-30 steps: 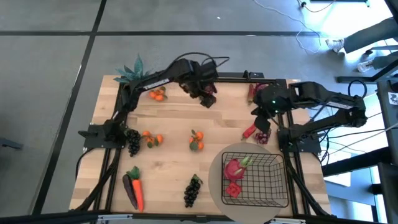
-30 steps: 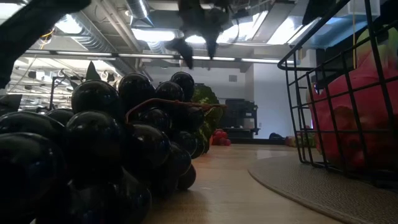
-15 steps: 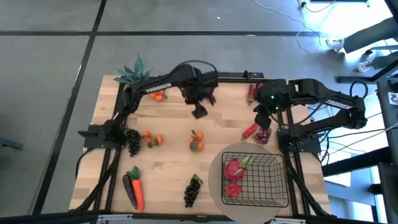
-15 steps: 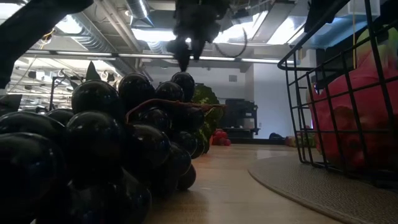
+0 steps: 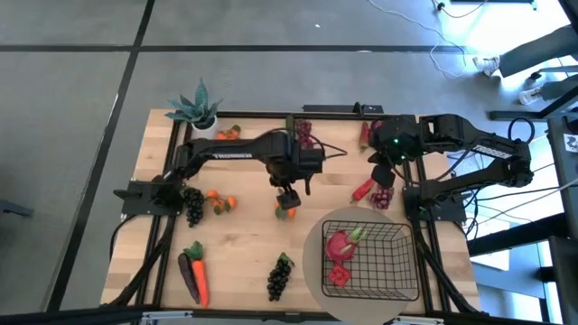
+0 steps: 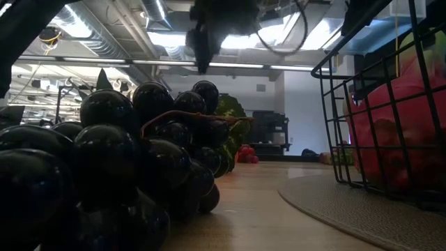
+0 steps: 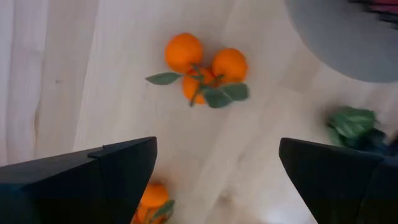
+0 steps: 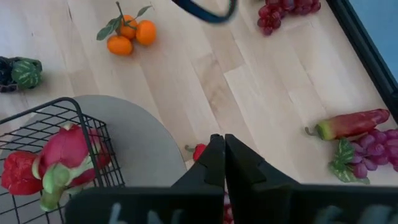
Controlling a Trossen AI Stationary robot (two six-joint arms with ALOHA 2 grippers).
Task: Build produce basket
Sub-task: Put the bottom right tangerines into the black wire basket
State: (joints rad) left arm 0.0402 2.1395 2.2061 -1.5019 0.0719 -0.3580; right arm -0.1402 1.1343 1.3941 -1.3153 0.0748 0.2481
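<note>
While poised above tangerines (image 5: 285, 207) at table centre: left gripper (image 5: 288, 194) fingers wide, empty (basket (image 5: 366, 258) at four o'clock); descend, grasp.

Black arms (image 5: 230, 152), white lettering, black cables.

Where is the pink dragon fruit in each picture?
High view: dragon fruit inside the basket.
Low view: it is behind the basket's mesh on the right.
Left wrist view: not in it.
Right wrist view: inside the basket, lower left.
Shared landmark: the basket.
</note>
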